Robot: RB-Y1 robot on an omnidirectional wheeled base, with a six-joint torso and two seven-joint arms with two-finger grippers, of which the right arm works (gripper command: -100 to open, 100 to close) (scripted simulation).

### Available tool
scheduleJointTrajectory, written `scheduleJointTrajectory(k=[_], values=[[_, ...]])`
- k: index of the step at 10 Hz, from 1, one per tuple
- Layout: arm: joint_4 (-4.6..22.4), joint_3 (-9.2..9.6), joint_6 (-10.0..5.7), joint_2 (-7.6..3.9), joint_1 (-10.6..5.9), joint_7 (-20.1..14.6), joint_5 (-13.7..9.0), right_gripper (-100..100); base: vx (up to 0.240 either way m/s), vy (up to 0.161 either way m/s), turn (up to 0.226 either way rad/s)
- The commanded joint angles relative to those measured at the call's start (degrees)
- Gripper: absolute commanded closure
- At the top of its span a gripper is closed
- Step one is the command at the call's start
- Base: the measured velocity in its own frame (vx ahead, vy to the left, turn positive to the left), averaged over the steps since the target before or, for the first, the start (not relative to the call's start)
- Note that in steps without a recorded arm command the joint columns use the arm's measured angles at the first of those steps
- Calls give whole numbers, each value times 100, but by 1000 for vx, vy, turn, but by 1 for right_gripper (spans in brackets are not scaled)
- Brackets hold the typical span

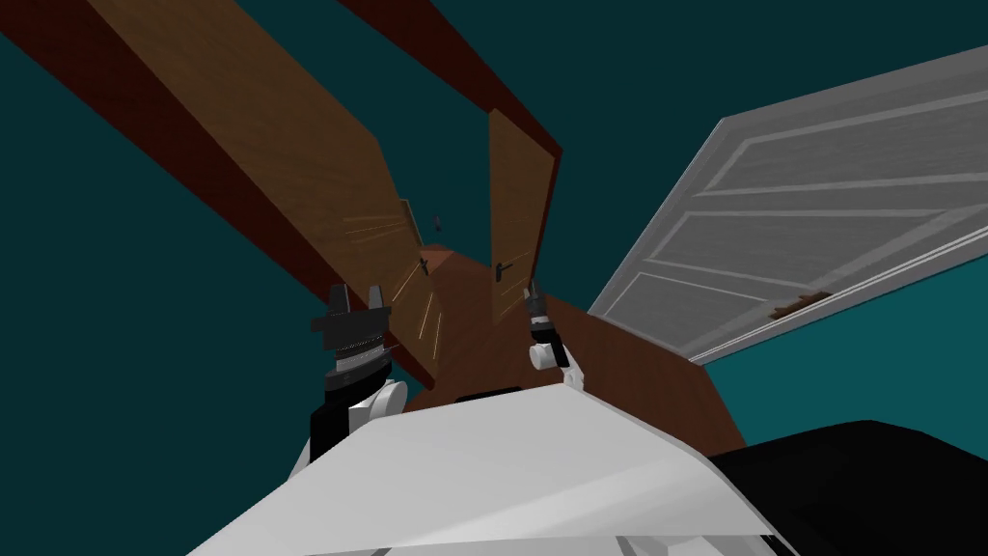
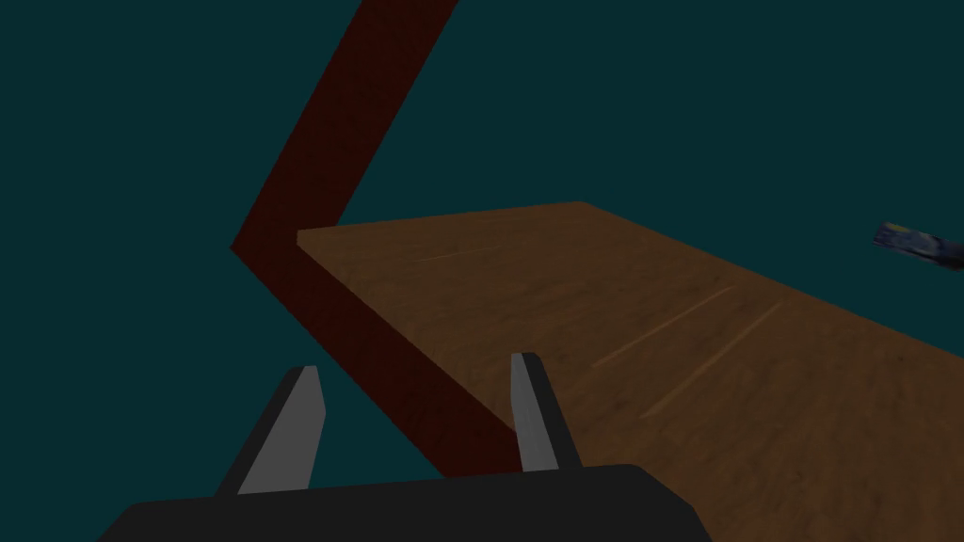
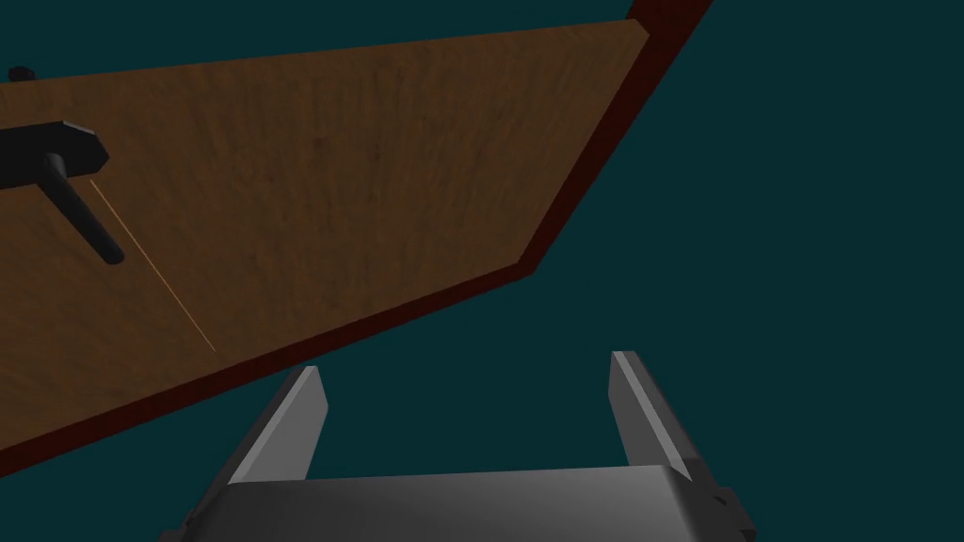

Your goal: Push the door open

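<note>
Right wrist view shows brown door, black handle; left gripper, right gripper both spread.

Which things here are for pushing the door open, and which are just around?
Job: left wooden door leaf, right wooden door leaf, black door handle, left gripper, right gripper, both open.
Just around: white panelled door, teal wall.

In your right wrist view, the door handle loses its plate past the edge. By the left door, 1 bluish thing is blurred and cut off. Farther off, 1 dark speck is too small to name.
</note>
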Motion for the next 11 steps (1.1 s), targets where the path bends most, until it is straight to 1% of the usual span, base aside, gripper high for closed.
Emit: scheduleJointTrajectory(k=[1, 2, 3, 4, 5, 6, 7, 9, 10, 11], values=[[166, 20, 8, -21, -83, 58, -60, -100, 63, -110, 86], [254, 32, 22, -29, -133, 94, -95, -100, 60, -116, 93], [432, 58, 48, -45, -232, 165, -164, -100, 104, -144, 176], [522, 71, 62, -50, -283, 202, -199, -100, 98, -155, 132], [705, 98, 89, -56, -386, 275, -271, -100, 105, -161, 138], [796, 111, 103, -60, -437, 312, -306, -100, 73, -158, 140], [979, 137, 130, -66, -540, 385, -377, -100, 83, -158, 168], [1161, 164, 157, -70, -642, 458, -449, -100, 109, -155, 123], [1344, 190, 185, -67, -745, 532, -520, -100, 109, -182, 142], [1435, 203, 198, -66, -796, 568, -556, -100, 76, -161, 136]])
